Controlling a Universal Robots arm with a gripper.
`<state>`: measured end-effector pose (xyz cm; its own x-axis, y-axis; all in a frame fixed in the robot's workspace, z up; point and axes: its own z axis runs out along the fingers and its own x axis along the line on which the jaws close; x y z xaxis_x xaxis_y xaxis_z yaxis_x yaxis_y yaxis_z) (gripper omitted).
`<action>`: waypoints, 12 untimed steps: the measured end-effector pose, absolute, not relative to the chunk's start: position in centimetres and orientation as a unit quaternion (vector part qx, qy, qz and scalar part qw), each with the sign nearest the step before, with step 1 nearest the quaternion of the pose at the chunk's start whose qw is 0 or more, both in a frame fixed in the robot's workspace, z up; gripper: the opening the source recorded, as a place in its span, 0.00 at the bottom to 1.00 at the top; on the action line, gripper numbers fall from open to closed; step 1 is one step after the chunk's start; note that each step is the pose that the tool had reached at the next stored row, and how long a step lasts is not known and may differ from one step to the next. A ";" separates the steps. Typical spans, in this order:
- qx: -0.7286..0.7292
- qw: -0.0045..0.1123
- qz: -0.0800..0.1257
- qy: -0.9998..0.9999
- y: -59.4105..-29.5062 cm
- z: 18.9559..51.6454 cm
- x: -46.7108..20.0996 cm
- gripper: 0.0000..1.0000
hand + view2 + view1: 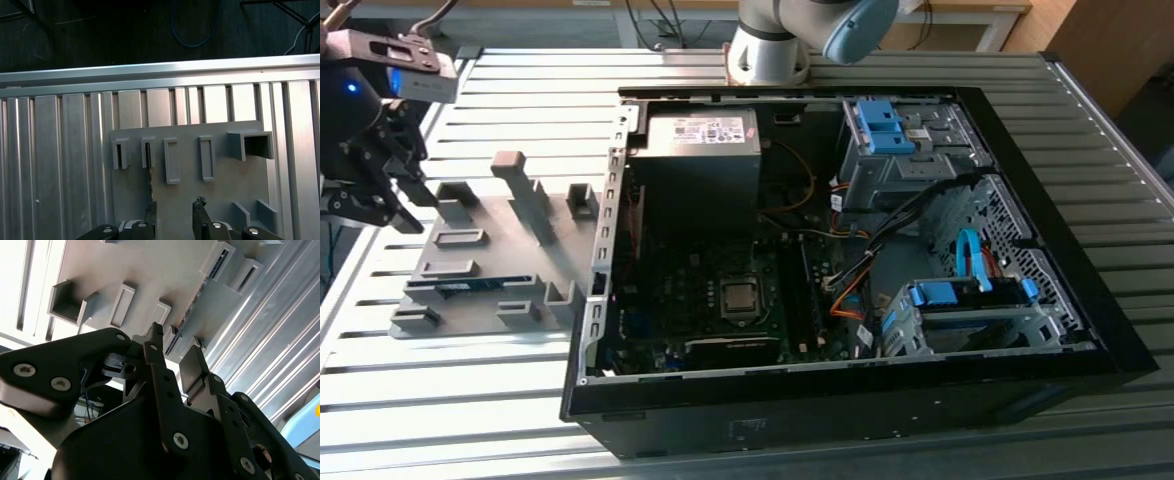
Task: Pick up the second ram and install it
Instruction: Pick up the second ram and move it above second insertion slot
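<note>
A: Nearest the lens, in both wrist views, the gripper (pixel 176 204) is seen. Its two black fingers (pixel 200 216) are held moderately apart, and nothing is clamped between them.

B: And where is the second ram (pixel 148 170) to be found?

A: It is seated on edge in a slot of the grey tray (pixel 225 200), just beyond the fingertips. In the first wrist view its thin edge is lined up with one finger rather than with the gap, so it is not straddled. No contact can be made out.

B: Why would it be stood up like that?

A: Presumably so that its flat faces are offered to the fingers. The gap is likely set for the same reason.

B: What is shown from farther off?

A: In the exterior view the gripper is poised over the tray's side toward the exterior view's left, above the slatted metal table (pixel 454 400). The stick is shown as a blue-green strip low in the tray. The computer case (pixel 854 388) is laid on its side at the exterior view's right, just beside the tray. Its panel is removed so that the motherboard (pixel 680 280) is faced upward, presumably for access from above. The pick-up is judged not yet made.
</note>
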<state>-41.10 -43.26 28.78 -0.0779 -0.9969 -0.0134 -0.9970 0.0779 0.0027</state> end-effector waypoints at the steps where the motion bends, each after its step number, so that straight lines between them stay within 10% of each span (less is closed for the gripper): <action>1: -0.679 0.004 0.006 0.734 -43.3 28.7 -41.1 0.41; 12: -0.679 0.004 0.006 0.734 -43.3 27.9 -41.1 0.41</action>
